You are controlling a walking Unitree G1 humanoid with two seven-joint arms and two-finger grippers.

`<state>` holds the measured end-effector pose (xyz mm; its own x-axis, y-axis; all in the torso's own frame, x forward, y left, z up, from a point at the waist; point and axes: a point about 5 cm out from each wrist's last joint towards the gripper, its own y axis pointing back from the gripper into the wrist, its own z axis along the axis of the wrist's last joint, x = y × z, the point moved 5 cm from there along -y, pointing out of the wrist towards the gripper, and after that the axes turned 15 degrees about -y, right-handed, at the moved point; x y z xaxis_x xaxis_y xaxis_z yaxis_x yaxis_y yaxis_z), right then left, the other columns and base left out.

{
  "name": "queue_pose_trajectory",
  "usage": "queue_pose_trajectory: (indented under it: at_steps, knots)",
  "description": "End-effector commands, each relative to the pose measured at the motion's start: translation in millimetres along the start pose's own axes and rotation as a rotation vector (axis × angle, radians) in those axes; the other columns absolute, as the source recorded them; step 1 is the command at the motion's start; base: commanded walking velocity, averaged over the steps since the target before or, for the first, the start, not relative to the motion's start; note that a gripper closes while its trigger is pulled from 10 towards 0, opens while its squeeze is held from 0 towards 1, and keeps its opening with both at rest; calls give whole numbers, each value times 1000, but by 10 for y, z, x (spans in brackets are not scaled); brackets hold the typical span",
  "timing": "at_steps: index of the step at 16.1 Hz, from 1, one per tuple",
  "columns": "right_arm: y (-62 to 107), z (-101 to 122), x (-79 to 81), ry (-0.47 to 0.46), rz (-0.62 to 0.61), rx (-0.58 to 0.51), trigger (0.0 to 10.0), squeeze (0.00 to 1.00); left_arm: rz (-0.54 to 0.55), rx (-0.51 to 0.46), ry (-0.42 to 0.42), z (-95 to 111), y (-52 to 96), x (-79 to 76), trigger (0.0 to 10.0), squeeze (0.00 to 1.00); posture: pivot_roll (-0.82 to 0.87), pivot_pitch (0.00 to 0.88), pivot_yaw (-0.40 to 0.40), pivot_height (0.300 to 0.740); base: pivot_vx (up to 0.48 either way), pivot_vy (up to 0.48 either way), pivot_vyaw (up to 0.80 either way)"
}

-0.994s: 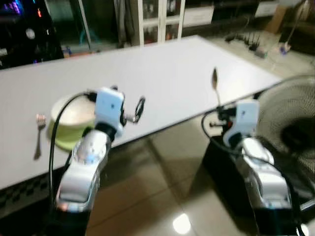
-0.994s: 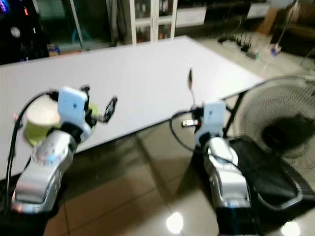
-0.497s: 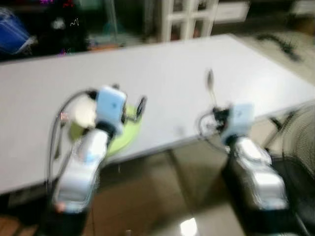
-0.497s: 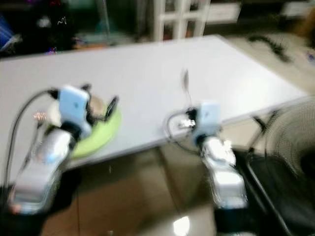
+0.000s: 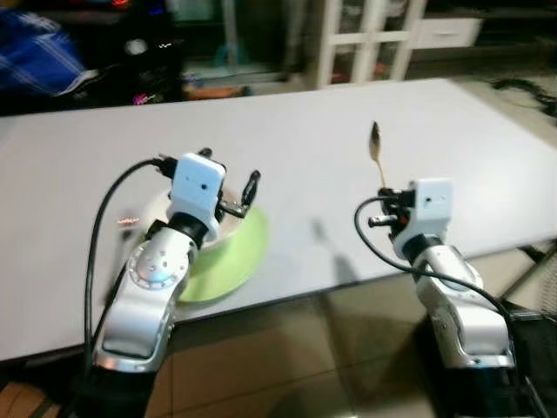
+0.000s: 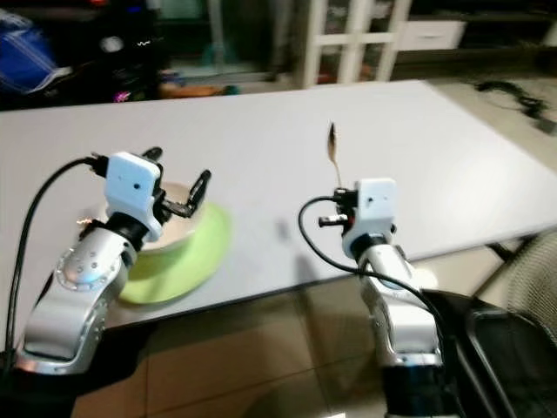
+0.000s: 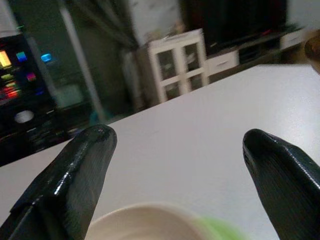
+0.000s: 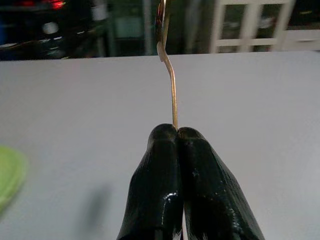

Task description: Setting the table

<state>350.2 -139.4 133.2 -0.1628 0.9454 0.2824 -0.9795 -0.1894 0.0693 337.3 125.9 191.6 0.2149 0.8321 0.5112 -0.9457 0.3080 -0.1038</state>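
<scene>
The big white table (image 5: 305, 104) is filling more of the head views than it was a second ago, and the round fan that was standing on the robot's right has nearly slid out of sight. So the robot has been turning and stepping up to the table; the things on it have not moved.

A green plate (image 5: 228, 261) is sitting near the table's front edge, with a cream bowl (image 6: 178, 228) on it.

The left gripper (image 5: 237, 197) is hanging over the bowl, and its two black fingers (image 7: 80, 165) are standing wide apart with nothing in them.

The right gripper (image 8: 176, 150) is squeezing its fingers tight on the thin handle of a spoon (image 5: 377, 152), holding it straight up over the table, well to the right of the plate.

The robot now looks close enough to lay the spoon down beside the plate.
</scene>
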Motion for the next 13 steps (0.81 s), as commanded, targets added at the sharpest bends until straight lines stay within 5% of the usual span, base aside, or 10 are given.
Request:
queue_pose_trajectory:
  at_steps: [1,6,13]
  knots:
    - [-23,40,74,26,35,-6,10000,0,12,-20,-17,64,-10,47,10000,0,85,0,-16,740,345,0,0]
    - [-33,27,78,22,36,-4,10000,0,9,-22,-32,68,9,59,10000,0,96,0,-19,740,345,0,800]
    - [37,99,-173,0,-47,-26,10000,0,-137,-83,-12,192,58,-88,10000,0,82,0,-8,740,70,0,0]
